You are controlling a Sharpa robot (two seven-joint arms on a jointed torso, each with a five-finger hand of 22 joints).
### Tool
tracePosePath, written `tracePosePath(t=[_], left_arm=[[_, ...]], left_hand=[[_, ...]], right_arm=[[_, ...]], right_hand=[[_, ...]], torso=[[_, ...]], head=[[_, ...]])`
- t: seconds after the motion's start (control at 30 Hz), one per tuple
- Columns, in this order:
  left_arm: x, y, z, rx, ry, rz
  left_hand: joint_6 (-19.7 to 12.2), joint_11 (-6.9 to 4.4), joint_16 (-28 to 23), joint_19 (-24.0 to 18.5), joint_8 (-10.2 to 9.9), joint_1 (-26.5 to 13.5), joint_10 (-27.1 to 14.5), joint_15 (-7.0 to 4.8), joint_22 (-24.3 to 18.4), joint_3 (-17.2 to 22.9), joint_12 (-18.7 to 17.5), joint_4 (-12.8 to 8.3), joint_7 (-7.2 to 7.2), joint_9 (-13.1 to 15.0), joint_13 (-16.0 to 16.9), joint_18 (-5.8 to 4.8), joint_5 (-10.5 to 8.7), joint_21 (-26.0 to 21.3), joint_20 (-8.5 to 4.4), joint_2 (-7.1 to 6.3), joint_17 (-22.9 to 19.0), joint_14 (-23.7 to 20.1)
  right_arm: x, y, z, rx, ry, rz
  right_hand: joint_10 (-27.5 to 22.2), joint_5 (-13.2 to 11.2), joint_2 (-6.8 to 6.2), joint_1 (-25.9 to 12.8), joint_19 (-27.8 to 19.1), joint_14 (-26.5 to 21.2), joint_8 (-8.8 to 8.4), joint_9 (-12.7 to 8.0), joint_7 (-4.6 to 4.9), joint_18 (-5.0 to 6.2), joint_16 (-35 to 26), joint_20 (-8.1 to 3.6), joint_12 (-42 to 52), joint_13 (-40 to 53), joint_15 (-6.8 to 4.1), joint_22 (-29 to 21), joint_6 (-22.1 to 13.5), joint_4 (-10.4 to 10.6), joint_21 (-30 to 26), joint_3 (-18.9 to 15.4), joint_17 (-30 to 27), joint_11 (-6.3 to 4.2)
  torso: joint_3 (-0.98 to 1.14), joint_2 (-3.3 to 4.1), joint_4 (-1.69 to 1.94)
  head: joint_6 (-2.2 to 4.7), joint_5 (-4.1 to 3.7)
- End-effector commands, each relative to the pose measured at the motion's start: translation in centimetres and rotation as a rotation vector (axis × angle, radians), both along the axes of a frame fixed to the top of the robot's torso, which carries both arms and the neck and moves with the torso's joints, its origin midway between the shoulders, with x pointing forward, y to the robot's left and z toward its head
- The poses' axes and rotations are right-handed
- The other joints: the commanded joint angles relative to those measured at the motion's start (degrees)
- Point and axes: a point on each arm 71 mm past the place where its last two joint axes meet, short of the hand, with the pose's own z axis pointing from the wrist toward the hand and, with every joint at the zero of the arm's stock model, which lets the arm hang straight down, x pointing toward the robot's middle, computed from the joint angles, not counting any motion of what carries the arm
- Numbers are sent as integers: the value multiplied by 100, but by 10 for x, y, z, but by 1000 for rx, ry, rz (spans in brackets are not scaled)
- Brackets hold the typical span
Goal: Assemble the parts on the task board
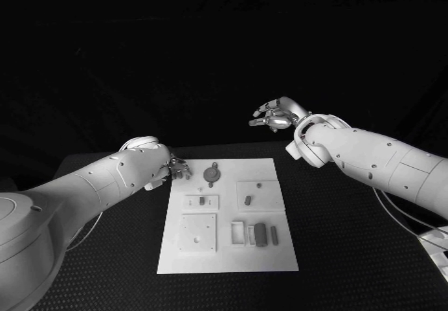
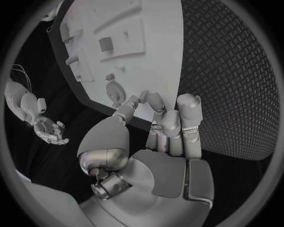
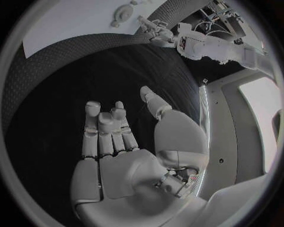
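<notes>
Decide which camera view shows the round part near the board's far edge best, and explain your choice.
The head view: the round part lies whole and unblocked on the board, just beside the left hand. The left wrist view shows it small and bent by the lens beyond that hand's fingers. The right wrist view shows it tiny at the rim.

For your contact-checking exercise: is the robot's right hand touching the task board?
Apart. In the head view the right hand hangs raised beyond the task board's far edge; the right wrist view shows dark table between its fingers and the board.
</notes>
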Motion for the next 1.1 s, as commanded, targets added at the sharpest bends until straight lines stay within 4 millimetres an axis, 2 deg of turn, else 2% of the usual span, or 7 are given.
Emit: tracePosePath(t=[0.03,0.4,0.6,1.1], left_arm=[[0,-4,0,-20,5,-20],[0,-6,0,-31,-3,-25],[0,-6,-1,-41,0,-21],[-1,-7,-2,-56,14,-26]], left_hand=[[-30,9,-44,-38,-37,-15,-18,7,117,19,28,-25,26,-13,-8,702,-11,30,7,68,-8,13],[-54,20,-69,-53,-58,-22,-24,19,114,18,37,-48,37,-33,-18,704,-10,40,16,102,22,21],[-25,18,-94,-65,-48,43,-30,19,112,64,47,-104,36,-41,-31,707,-9,53,22,252,55,32],[110,18,-174,-74,16,636,-12,24,110,665,87,-303,30,-57,-86,659,4,110,56,617,157,87]], right_arm=[[0,2,1,0,-7,7],[0,3,1,0,-6,9],[0,4,1,0,-4,9],[1,4,0,-1,-2,10]], right_hand=[[-3,31,40,-22,-34,-22,-6,-6,42,72,13,0,20,-9,-17,76,-18,-13,-31,-23,-7,1],[-2,32,42,-20,-32,-20,-5,-8,42,72,13,0,21,-12,-17,76,-18,-13,-31,-21,-8,1],[-1,32,43,-18,-32,-20,-5,-8,42,72,13,-1,22,-14,-17,76,-19,-13,-31,-21,-9,1],[0,32,44,-15,-30,-18,-4,-9,41,72,14,-1,24,-17,-18,76,-18,-14,-30,-20,-10,1]], torso=[[5,3,2],[7,6,2],[11,4,2],[13,12,5]], head=[[-30,-26],[-64,-35],[-77,-38],[-66,-24]])
